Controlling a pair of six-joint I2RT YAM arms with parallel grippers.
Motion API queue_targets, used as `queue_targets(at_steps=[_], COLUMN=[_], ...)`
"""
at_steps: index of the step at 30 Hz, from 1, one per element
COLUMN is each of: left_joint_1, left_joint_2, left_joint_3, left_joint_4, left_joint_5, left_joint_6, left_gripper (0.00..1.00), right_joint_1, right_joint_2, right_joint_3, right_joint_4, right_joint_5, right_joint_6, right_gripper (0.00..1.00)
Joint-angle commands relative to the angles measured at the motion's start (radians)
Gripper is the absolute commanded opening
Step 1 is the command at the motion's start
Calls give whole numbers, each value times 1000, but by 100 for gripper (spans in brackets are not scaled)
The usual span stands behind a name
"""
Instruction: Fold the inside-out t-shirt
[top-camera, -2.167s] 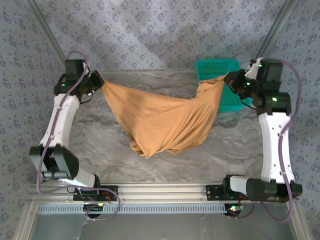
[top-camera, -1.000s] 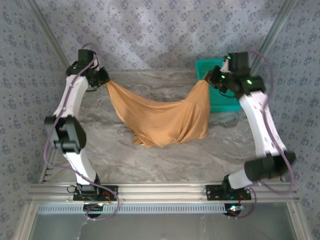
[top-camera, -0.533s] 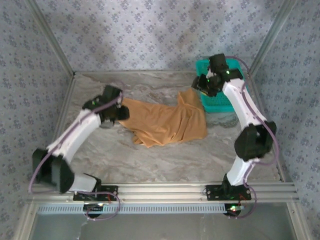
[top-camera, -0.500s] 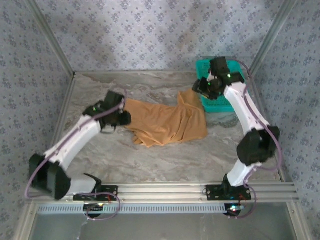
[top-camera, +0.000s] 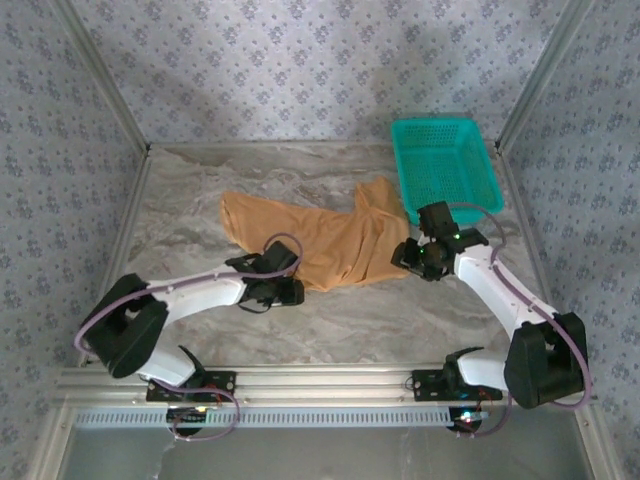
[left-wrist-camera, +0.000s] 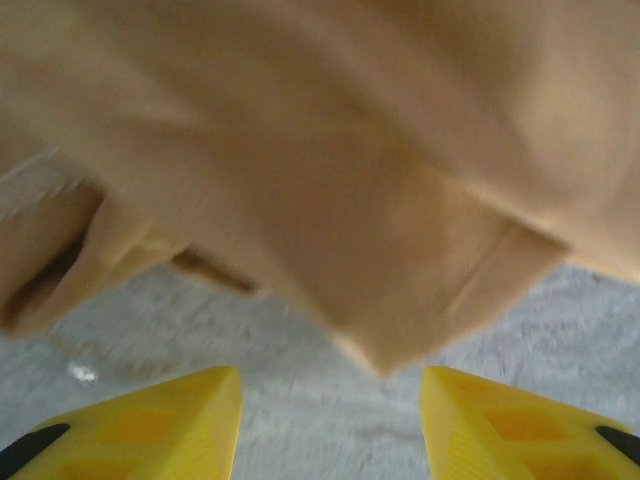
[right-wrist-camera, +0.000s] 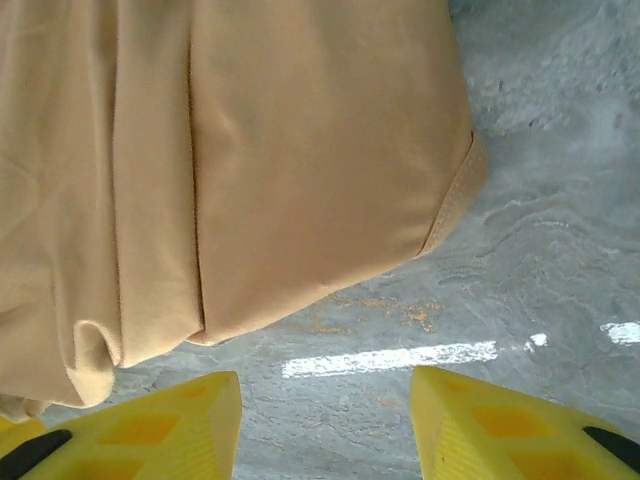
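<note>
The orange t-shirt (top-camera: 330, 245) lies rumpled in the middle of the table (top-camera: 190, 190), its near edge just ahead of the left gripper (left-wrist-camera: 330, 400) and right gripper (right-wrist-camera: 325, 400), both with jaws parted and holding nothing

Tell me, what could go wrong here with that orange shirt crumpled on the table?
Two things, possibly. The t-shirt lies bunched in overlapping layers, so the open left gripper or right gripper, both at its near edge, might pinch several layers and spoil the fold. Its far right corner lies right beside the teal basket, so a pull could snag or nudge the basket.
</note>
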Motion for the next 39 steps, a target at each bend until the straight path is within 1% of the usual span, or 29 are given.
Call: queue_targets(at_steps=[1, 3, 6, 7, 9, 11, 14, 16, 17, 18, 20, 21, 22, 24, 25, 26, 28, 30, 32, 35, 39], left_joint_1=[-2, 5, 24, 30, 39, 48, 65, 75, 81, 87, 107, 118, 135, 186, 222, 265, 351, 439, 517, 571, 583], left_joint_2=[56, 100, 140, 135, 103, 52, -14, -50, -69, -86, -127, -145, -166, -210, -238, -265, -313, -347, -363, -357, -324], left_joint_3=[59, 76, 96, 105, 120, 144, 183, 210, 222, 233, 260, 277, 297, 336, 353, 367, 396, 434, 487, 578, 704], left_joint_4=[78, 70, 47, 34, 5, -32, -86, -118, -133, -146, -189, -215, -255, -326, -373, -400, -439, -467, -495, -532, -580], left_joint_5=[-29, -45, -60, -63, -75, -87, -90, -85, -81, -80, -80, -83, -91, -117, -125, -122, -118, -95, -66, -40, -38], left_joint_6=[-9, 4, 20, 24, 32, 41, 52, 58, 60, 64, 82, 96, 117, 159, 185, 209, 250, 286, 316, 348, 379], left_gripper=[49, 46, 27, 21, 11, 6, 3, 2, 2, 2, 2, 2, 2, 2, 1, 1, 0, 0, 0, 0, 0], right_joint_1=[17, 18, 19, 20, 25, 38, 73, 94, 98, 99, 98, 98, 97, 95, 92, 87, 70, 44, 5, -44, -75], right_joint_2=[-21, -14, 20, 40, 86, 142, 247, 320, 359, 389, 429, 426, 410, 352, 322, 281, 209, 129, 52, -37, -111], right_joint_3=[-53, -84, -107, -108, -106, -99, -65, -26, 0, 21, 87, 111, 146, 209, 251, 294, 378, 428, 471, 528, 606], right_joint_4=[54, 82, 137, 155, 195, 240, 300, 325, 332, 334, 304, 272, 228, 123, 43, -34, -149, -229, -295, -360, -419], right_joint_5=[-6, -12, -14, -17, -24, -29, -30, -9, -1, 5, 16, 22, 31, 42, 43, 46, 60, 43, -3, -69, -131], right_joint_6=[23, 29, 31, 30, 30, 40, 63, 79, 84, 88, 83, 76, 60, 9, -10, -67, -126, -170, -195, -205, -204], right_gripper=[54, 57, 58, 58, 59, 59, 59, 58, 56, 49, 15, 3, 0, 0, 0, 0, 0, 0, 0, 0, 0])
